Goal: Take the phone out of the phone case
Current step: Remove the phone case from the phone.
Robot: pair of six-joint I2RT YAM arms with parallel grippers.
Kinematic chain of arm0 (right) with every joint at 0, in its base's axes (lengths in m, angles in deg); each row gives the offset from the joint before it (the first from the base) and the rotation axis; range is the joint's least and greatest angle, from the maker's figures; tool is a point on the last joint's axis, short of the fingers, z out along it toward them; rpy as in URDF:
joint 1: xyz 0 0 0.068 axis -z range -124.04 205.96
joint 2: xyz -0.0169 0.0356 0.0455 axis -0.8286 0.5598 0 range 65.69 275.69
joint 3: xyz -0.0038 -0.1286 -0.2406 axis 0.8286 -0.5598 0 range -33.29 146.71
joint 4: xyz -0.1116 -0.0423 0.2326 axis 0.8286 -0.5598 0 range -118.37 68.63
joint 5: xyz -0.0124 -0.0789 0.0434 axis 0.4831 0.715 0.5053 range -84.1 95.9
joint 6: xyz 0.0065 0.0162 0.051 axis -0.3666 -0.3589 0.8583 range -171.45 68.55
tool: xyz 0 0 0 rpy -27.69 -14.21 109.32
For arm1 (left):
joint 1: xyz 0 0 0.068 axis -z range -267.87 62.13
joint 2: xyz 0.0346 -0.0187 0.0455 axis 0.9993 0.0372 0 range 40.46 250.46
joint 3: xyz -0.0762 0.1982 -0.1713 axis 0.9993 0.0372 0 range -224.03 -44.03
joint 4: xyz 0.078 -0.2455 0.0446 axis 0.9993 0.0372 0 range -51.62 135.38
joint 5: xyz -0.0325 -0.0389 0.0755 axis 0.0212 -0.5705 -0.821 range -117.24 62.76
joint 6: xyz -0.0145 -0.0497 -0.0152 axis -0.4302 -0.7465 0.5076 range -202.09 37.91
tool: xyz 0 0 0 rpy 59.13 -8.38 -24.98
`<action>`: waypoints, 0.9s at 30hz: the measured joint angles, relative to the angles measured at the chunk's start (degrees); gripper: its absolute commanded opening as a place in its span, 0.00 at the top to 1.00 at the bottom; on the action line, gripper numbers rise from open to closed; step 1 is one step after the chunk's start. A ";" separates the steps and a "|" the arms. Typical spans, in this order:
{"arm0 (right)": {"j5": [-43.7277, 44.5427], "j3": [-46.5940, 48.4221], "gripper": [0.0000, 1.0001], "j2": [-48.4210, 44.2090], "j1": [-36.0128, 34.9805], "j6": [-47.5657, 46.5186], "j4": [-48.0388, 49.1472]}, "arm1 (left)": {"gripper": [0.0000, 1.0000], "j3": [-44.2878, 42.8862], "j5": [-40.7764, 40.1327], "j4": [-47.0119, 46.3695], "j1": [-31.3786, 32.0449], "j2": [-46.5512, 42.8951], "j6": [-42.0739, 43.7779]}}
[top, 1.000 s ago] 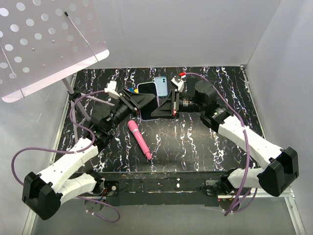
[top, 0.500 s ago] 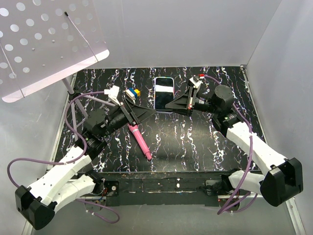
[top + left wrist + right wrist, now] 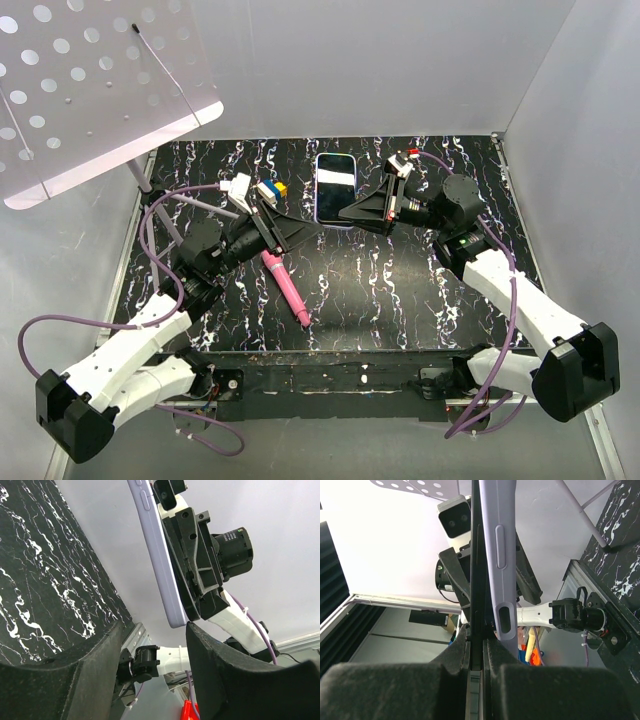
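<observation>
Gripping the phone [image 3: 335, 186], right end effector [image 3: 479, 636] clamps tight; left end effector [image 3: 155, 628] gapes, apparently empty.

The cased phone [image 3: 335, 188] is at the middle rear of the bench [image 3: 400, 300], between the two hands. The right hand [image 3: 345, 214] reaches in from the right and is clamped on the phone's near end. The left hand [image 3: 314, 231] is at the phone's front left, just beside it, with its fingers [image 3: 100, 670] apart and nothing between them. A pink microphone lies on the bench in front of the left hand, left of the centre. A small block [image 3: 270, 189] is left of the phone, behind the left hand. A perforated panel [image 3: 90, 80] on a stand [image 3: 140, 172] hangs over the rear left corner.
</observation>
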 measured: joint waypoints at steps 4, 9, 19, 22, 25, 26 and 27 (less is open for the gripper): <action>-0.11 0.00 0.99 0.00 0.00 0.33 0.02 | 0.46 0.00 -0.20 -0.48 0.00 0.35 -0.72; 0.22 -0.22 0.99 -0.02 0.02 0.42 0.15 | 0.53 0.00 -1.29 -0.48 0.02 1.27 -2.34; 0.87 -1.64 0.99 -0.17 0.00 -0.02 -0.11 | 0.81 -2.08 -2.25 -3.63 0.02 7.32 -5.22; 0.98 -2.47 0.99 -0.72 0.00 -0.72 -0.15 | 0.99 -4.02 -2.19 -3.93 0.02 9.70 -5.42; 1.77 -2.64 0.99 -1.20 0.13 -1.99 -0.57 | 1.00 -5.46 -2.86 -1.57 0.07 11.13 -4.90; 2.21 -2.93 0.99 -1.42 0.15 -2.43 -0.83 | 1.00 -6.16 -3.45 -0.17 0.20 11.41 -4.66; 2.64 -3.39 0.99 -1.66 0.15 -3.15 -1.14 | 1.00 -7.08 -4.11 1.60 0.35 11.65 -4.31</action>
